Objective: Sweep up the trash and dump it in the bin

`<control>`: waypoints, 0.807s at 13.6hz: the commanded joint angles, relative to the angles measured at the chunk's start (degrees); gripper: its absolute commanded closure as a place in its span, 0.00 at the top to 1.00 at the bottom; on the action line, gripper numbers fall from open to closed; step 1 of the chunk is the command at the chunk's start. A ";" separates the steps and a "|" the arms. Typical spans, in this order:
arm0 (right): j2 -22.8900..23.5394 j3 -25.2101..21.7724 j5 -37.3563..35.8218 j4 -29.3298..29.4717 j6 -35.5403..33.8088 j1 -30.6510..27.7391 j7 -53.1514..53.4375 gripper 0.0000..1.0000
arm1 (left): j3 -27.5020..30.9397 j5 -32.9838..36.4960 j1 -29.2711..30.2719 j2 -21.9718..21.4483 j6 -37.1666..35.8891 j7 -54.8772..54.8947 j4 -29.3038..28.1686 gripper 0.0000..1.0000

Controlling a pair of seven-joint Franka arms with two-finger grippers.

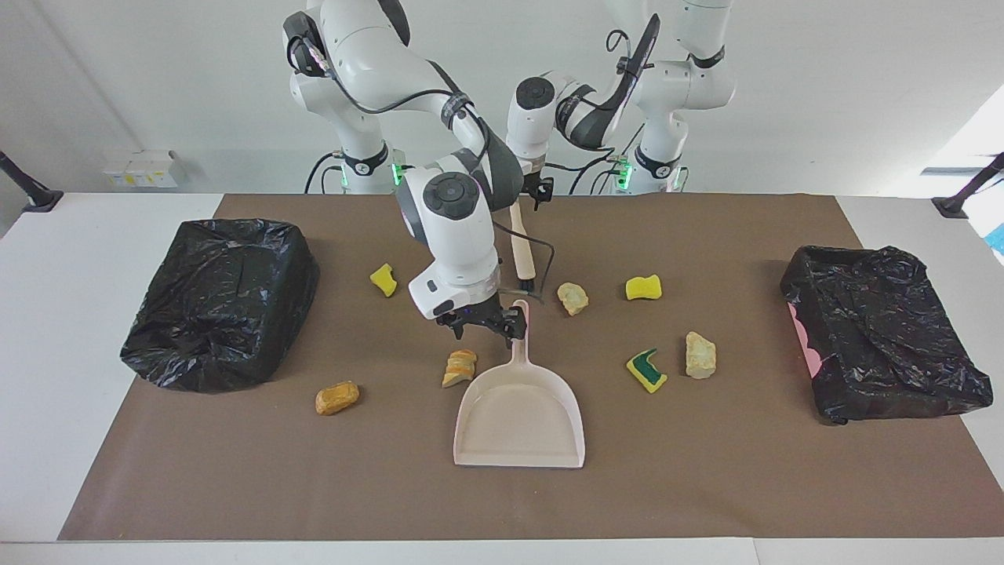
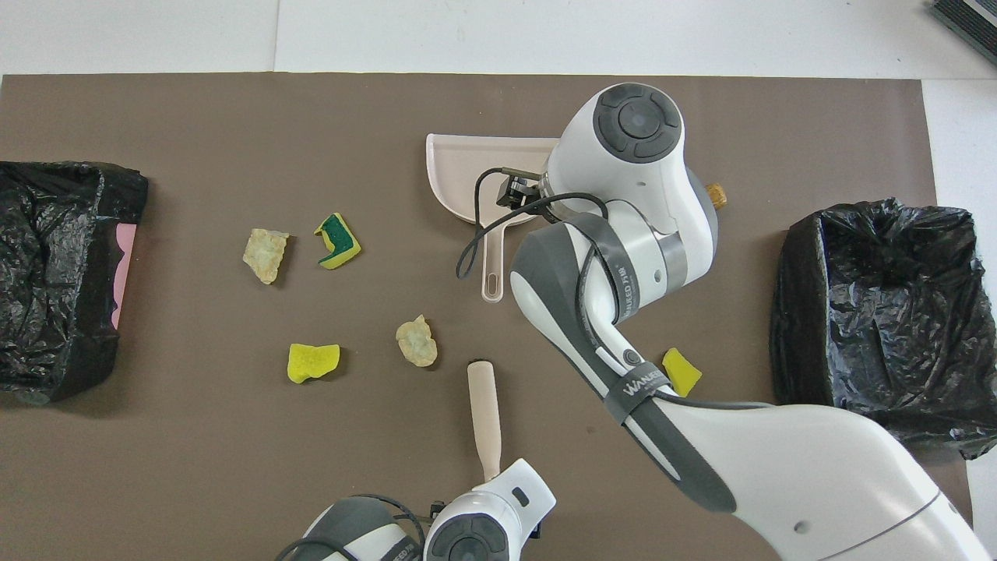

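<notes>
Beige dustpan [image 1: 519, 408], handle toward robots, right claw [image 1: 482, 323] above

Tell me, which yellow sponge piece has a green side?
The sponge piece lying beside the pale stone-like lump; the other two are plain yellow.

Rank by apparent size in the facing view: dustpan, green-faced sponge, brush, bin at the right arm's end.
1. Black-bagged bin
2. Dustpan
3. Brush, partly hidden by the arms, so only its visible length counts
4. Green-faced sponge

Robotics lab, two white arms [image 1: 463, 235] bolted behind a paper-covered table [image 1: 706, 486], bare white walls
</notes>
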 commanded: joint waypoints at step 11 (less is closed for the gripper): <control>5.00 0.04 -3.52 1.24 3.66 4.63 2.14 0.61 | 1.39 7.15 2.80 -1.50 -2.37 -0.09 0.77 0.06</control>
